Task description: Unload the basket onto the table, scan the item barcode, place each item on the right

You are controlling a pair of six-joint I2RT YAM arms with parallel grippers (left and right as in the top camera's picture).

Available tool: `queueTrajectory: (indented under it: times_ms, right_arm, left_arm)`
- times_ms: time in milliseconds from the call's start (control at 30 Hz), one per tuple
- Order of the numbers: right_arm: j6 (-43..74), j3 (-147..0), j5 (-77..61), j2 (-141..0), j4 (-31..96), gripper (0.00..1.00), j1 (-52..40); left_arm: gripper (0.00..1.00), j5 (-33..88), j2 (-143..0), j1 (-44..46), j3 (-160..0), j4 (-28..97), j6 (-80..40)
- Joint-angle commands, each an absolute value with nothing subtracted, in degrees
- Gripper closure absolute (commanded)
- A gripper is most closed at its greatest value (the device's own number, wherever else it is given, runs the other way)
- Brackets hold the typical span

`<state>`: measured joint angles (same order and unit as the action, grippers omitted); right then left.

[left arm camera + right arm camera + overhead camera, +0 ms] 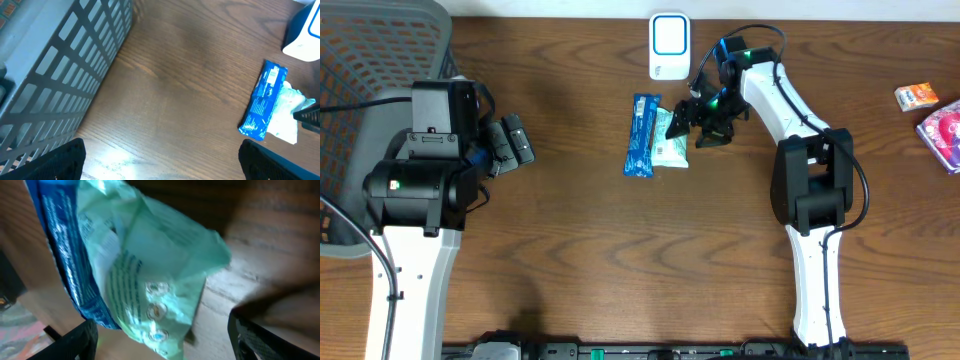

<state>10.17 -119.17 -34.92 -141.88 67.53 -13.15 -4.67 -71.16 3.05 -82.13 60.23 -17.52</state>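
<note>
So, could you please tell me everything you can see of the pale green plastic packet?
The pale green plastic packet is a soft, crinkled pouch, mint with white patches, darker green print and small round emblems. It lies on the brown wooden table, its left edge against the long blue plastic wrapper. The right tool straddles its right side; it does not grip it yet.

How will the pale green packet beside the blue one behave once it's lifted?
The pale green packet looks crumpled and thin-filmed, so it will probably flop and sag rather than stay flat. Its glossy wrap may slip. It lies against the blue packet, which could get dragged along.
</note>
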Motion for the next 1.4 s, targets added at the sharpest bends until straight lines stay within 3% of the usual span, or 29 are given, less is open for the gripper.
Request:
queueTrajectory:
  times_ms: [0,167,333,400,467,500,767,1067,1167,1200,1233,1267,1300,1367]
  right_arm:
    - [10.2,-119.0,-34.7,-144.3,66.6,0.28,-13.2]
    - [10.2,-119.0,-32.7,-144.3,64.0,0.57,-13.3]
    - [10.2,-119.0,-32.7,-144.4,62.4,0.62,-13.3]
    - [10.2,-119.0,-32.6,-144.4,62.0,0.75,-13.4]
    - [10.2,-119.0,-31.8,-144.4,61.8,0.97,-13.5]
    - [10.2,-119.0,-31.1,-144.3,61.9,0.99,-13.6]
    - [10.3,-119.2,-25.3,-141.1,63.5,0.99,-13.0]
    - [11.6,-119.2,-0.3,-129.2,66.7,0.99,-14.8]
    - [11.7,-119.2,-0.1,-128.0,67.3,0.99,-15.3]
    - [11.8,-119.2,-1.9,-128.0,67.6,0.85,-15.3]
    - [11.7,-119.2,-4.2,-128.1,67.9,0.56,-15.3]
    - [11.7,-119.1,-6.2,-128.6,68.1,0.41,-15.3]
    - [11.7,-119.1,-8.6,-129.0,68.2,0.28,-15.2]
    - [11.7,-119.1,-13.5,-130.4,68.1,0.17,-15.0]
  left_arm:
    - [0.02,-5.2,-71.4,2.9,-82.7,60.4,-16.8]
    - [0.02,-5.2,-71.4,2.9,-82.7,60.4,-16.8]
    - [0.02,-5.2,-71.4,2.9,-82.7,60.4,-16.8]
    - [0.02,-5.2,-71.4,2.9,-82.7,60.4,-16.8]
    - [0.02,-5.2,-71.4,2.9,-82.7,60.4,-16.8]
    - [0.02,-5.2,-71.4,2.9,-82.7,60.4,-16.8]
    - [0.02,-5.2,-71.4,2.9,-82.7,60.4,-16.8]
    - [0.02,-5.2,-71.4,2.9,-82.7,60.4,-16.8]
    - [0.02,-5.2,-71.4,2.9,-82.7,60.4,-16.8]
    - [0.02,-5.2,-71.4,2.9,-82.7,60.5,-16.8]
    - [0.02,-5.2,-71.4,2.9,-82.7,60.4,-16.8]
    - [0.02,-5.2,-71.4,2.9,-82.7,60.4,-16.8]
    - [0.02,-5.2,-71.4,2.9,-82.7,60.4,-16.8]
    - [0.02,-5.2,-71.4,2.9,-82.7,60.4,-16.8]
